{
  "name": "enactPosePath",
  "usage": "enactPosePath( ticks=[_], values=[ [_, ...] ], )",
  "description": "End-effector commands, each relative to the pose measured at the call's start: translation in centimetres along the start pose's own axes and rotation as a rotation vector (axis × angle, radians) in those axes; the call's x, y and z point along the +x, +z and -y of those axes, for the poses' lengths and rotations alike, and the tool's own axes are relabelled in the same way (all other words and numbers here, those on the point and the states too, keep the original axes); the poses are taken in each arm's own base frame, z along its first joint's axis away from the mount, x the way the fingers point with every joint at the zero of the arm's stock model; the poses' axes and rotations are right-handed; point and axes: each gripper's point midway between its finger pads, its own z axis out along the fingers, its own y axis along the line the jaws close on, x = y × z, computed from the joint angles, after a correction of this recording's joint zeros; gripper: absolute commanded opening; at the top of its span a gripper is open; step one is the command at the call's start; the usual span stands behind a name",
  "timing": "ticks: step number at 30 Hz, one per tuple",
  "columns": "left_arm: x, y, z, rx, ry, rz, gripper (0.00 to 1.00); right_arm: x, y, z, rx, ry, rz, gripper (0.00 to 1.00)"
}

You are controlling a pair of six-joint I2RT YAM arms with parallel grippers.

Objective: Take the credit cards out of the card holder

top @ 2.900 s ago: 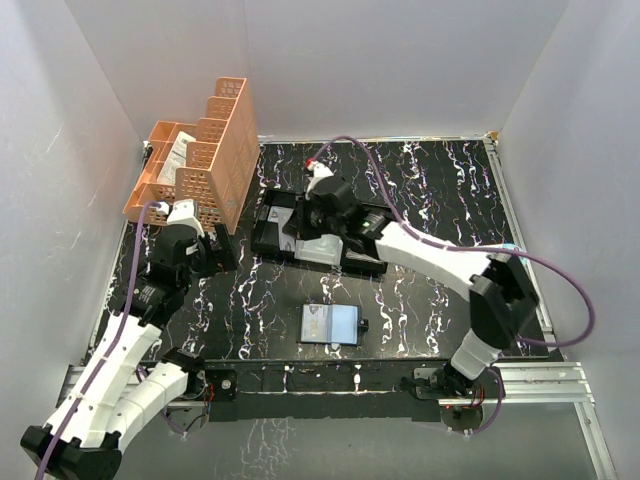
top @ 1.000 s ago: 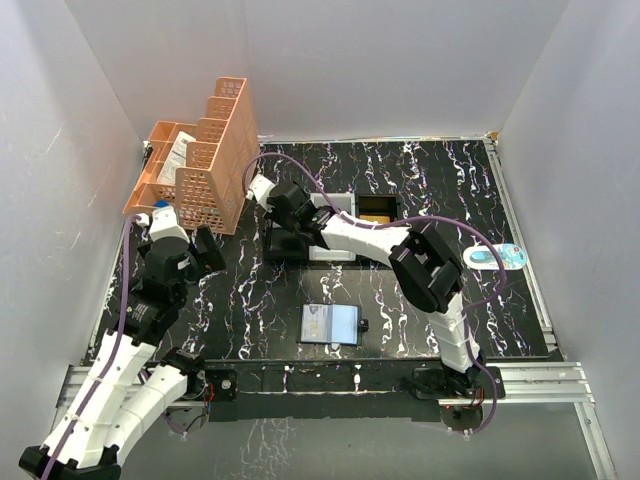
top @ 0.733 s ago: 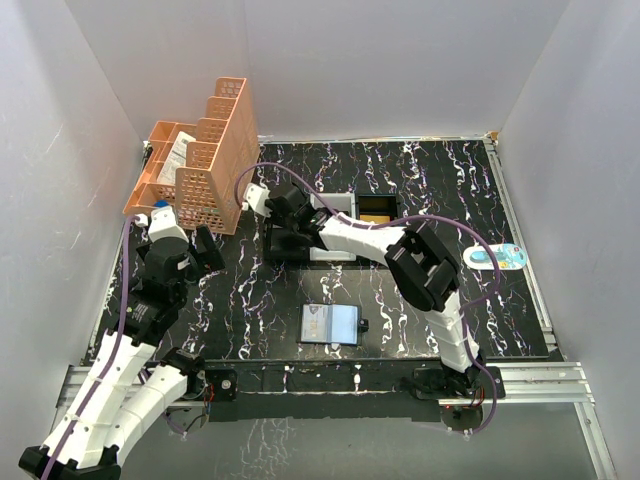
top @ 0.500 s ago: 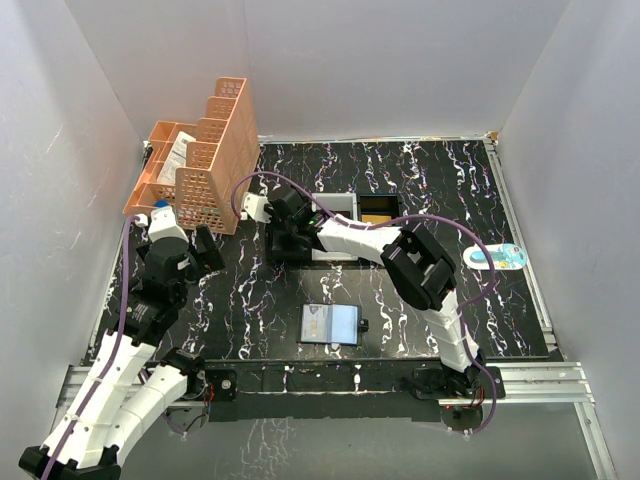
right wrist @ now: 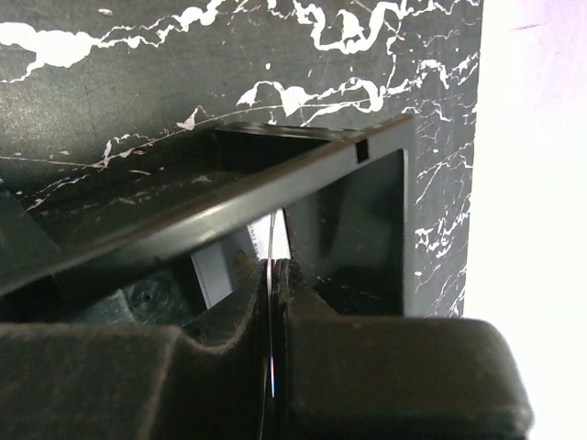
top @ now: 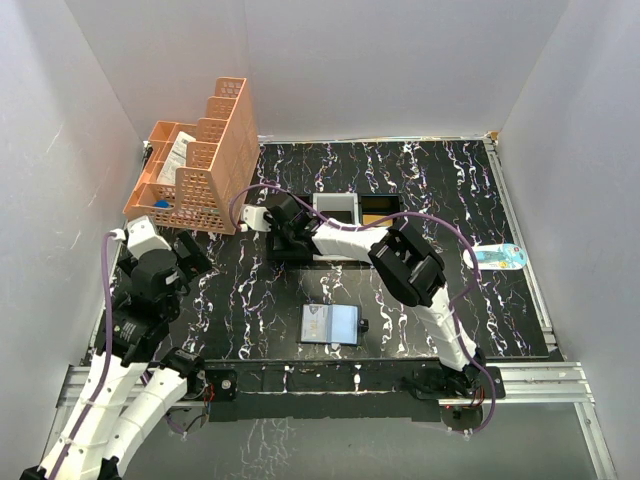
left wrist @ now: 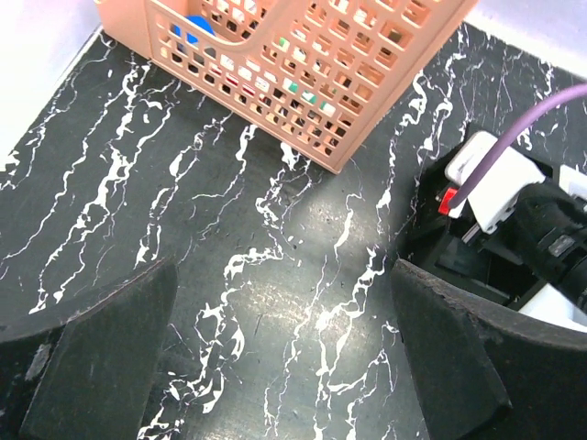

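The grey-blue card holder (top: 330,323) lies open on the table at front centre, its black tab (top: 362,325) to the right. No gripper touches it. My right gripper (top: 287,230) reaches over the left compartment of the black-and-white tray (top: 335,197). In the right wrist view it (right wrist: 275,280) is shut on a thin credit card (right wrist: 271,249) seen edge-on, just above the tray's wall (right wrist: 229,206). A white card (right wrist: 218,268) lies inside that compartment. My left gripper (top: 185,255) is open and empty over bare table (left wrist: 275,367).
An orange lattice basket (top: 200,160) stands at the back left, close to my left gripper (left wrist: 303,55). A yellow card (top: 377,212) lies in the tray's right compartment. A light blue card (top: 495,256) lies on the table at the right. White walls enclose the table.
My right arm has come down over the tray's left compartment. My left arm has drawn back toward the near left.
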Motion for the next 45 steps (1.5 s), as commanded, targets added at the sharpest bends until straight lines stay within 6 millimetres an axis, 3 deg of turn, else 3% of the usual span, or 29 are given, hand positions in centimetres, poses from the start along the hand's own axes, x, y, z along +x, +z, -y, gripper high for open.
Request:
enactPosePath(
  ticks=[1, 12, 15, 27, 33, 45],
  values=[
    [-1.1, -0.7, -1.8, -0.074, -0.046, 0.060, 0.99, -1.4, 0.2, 3.3, 0.112, -0.003, 0.018, 0.00],
    [-0.9, -0.5, -1.5, -0.065, -0.038, 0.047, 0.99, 0.1, 1.3, 2.8, 0.151, -0.018, -0.051, 0.01],
    [-0.9, -0.5, -1.4, -0.060, -0.037, 0.044, 0.99, 0.2, 1.3, 2.9, 0.172, -0.003, -0.056, 0.12],
    [-0.8, -0.5, -1.2, -0.049, -0.034, 0.041, 0.99, -2.0, -0.3, 3.9, 0.162, 0.087, 0.041, 0.28],
    [-0.7, -0.4, -1.1, -0.046, -0.033, 0.038, 0.99, -1.9, -0.7, 3.1, 0.109, 0.062, 0.044, 0.39],
    [-0.5, -0.4, -0.8, -0.030, -0.029, 0.025, 0.99, -2.3, -1.1, 2.2, 0.064, 0.082, 0.075, 0.43]
  ],
)
